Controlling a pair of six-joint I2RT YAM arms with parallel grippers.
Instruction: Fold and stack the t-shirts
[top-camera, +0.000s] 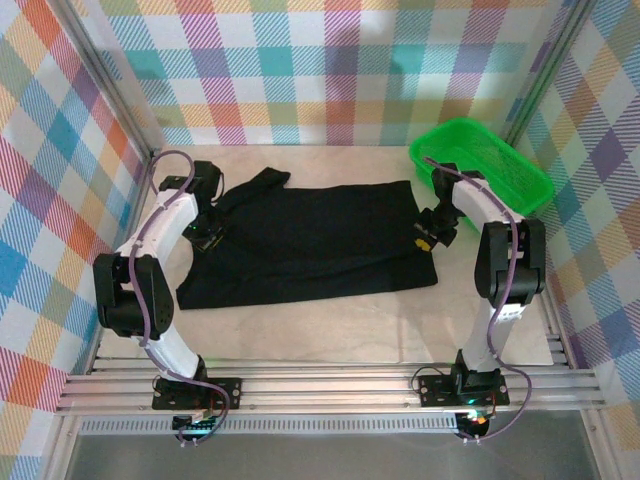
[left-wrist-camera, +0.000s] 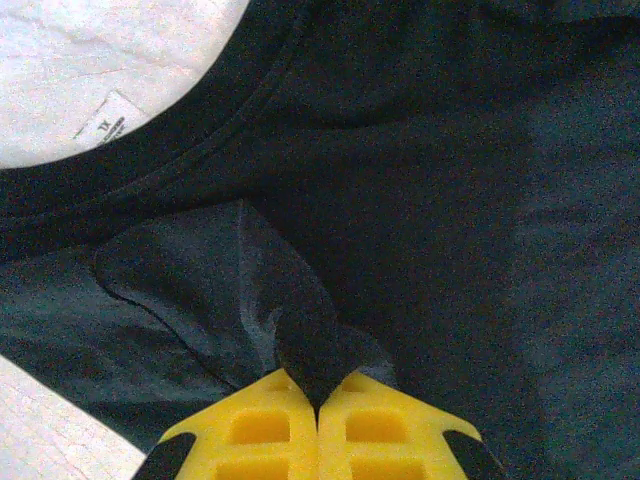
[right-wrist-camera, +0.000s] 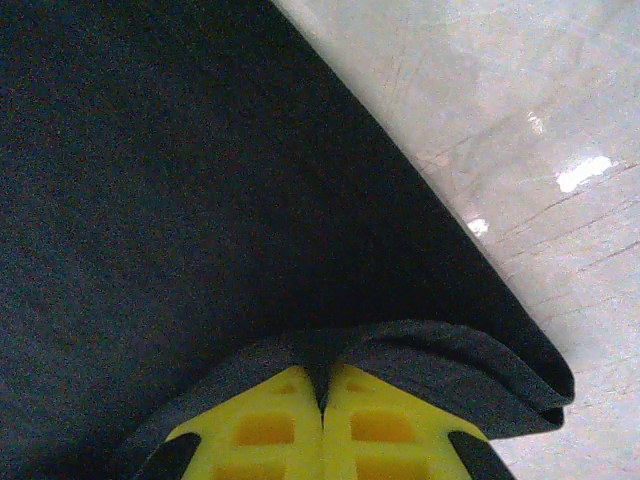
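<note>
Plain black short-sleeved soft-cloth t-shirt lies spread on the pale counter, mid-workspace, btwn the 2 arms. Neck end is twd the left arm, bottom end twd the right. One sleeve sticks out at the far-left corner. Green plastic mesh basket sits at the far right of the counter, near the shirt's far-right corner.

Left hand is raised over the shirt's left end. In the left wrist view its yellow fingers are pressed together w/ a pinch of black cloth caught btwn the tips. The cloth is pulled up into a small ridge just below the ribbed neck collar. A white size label shows inside the neck opening, w/ bare counter behind it.

Right hand is at the shirt's right edge. Right wrist view: also closed tight, gripping a doubled-over edge of the cloth. Layers bulge round the fingertips, and the fold's corner lies lower right over bare counter.
</note>
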